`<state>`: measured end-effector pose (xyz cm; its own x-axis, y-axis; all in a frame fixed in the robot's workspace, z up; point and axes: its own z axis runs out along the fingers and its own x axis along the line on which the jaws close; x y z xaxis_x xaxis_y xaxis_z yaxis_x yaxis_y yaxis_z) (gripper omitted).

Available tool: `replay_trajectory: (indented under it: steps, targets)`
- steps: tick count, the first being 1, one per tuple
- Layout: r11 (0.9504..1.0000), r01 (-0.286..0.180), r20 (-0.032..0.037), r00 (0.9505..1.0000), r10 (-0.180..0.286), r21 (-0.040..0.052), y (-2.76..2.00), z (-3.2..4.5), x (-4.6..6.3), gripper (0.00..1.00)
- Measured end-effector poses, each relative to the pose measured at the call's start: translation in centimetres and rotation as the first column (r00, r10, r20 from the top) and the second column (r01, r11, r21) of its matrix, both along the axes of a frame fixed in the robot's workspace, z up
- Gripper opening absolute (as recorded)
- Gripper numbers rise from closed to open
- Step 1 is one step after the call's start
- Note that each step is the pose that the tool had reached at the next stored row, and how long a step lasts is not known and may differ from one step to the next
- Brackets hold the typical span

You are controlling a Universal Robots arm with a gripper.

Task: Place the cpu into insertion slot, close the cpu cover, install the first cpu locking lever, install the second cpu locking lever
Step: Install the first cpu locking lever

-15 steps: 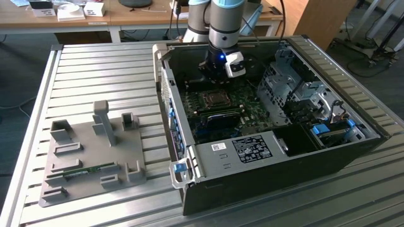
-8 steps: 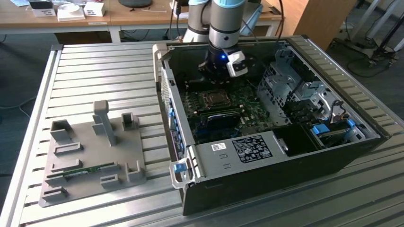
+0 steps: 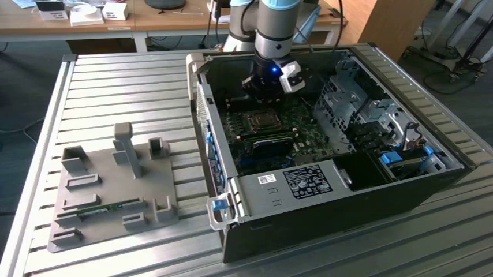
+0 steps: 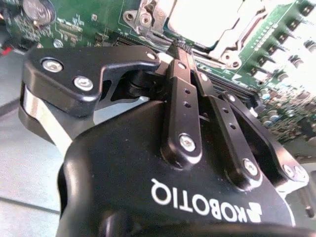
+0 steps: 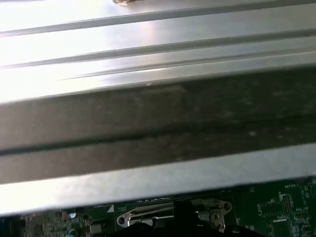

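Note:
In the exterior view my gripper point(image 3: 264, 97) hangs inside the open computer case, just behind the insertion slot point(image 3: 262, 120) on the green motherboard point(image 3: 304, 135). The cpu point(image 3: 264, 119) shows as a dull silver square lying in that slot. In the second wrist view the fingers point(image 4: 180, 94) are pressed together, their tips point(image 4: 178, 48) close to the socket's edge, with nothing visible between them. The cpu point(image 4: 202, 19) is the bright square beyond them, with the silvery cpu cover point(image 4: 223, 53) lying around it. The first wrist view shows a metal socket bracket point(image 5: 148, 212) below the case wall point(image 5: 158, 133).
A grey box with a white label point(image 3: 304, 182) sits in the case at the front. A metal drive cage point(image 3: 362, 109) fills the exterior view's right side. On the slatted table point(image 3: 115, 92) a grey fixture plate point(image 3: 115, 184) holds a green memory stick point(image 3: 100, 209).

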<state>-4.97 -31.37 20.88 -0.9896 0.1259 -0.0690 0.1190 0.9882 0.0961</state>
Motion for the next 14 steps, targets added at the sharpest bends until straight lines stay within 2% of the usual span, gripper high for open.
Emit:
replay_trajectory:
  steps: [1, 2, 5, 6, 10, 14]
  targets:
    - [0.9999, -0.013, -0.0008, 0.9999, 0.013, -0.0035, 0.0, -0.01, 0.0, 0.11]
    - [0.9996, -0.024, -0.0023, 0.9997, 0.024, -0.011, 0.0, 0.0, -0.01, 0.11]
    - [0.9977, -0.049, -0.0089, 0.9988, 0.049, -0.0462, 0.0, 0.0, 0.0, 0.11]
    - [0.9973, -0.054, -0.0099, 0.9985, 0.053, -0.0494, 0.0, 0.0, 0.0, 0.11]
    - [0.9971, -0.057, -0.0109, 0.9983, 0.056, -0.0496, 0.0, 0.04, 0.0, 0.11]
    - [0.9968, -0.063, -0.0109, 0.998, 0.062, -0.0496, -0.01, 0.42, 0.0, 0.11]
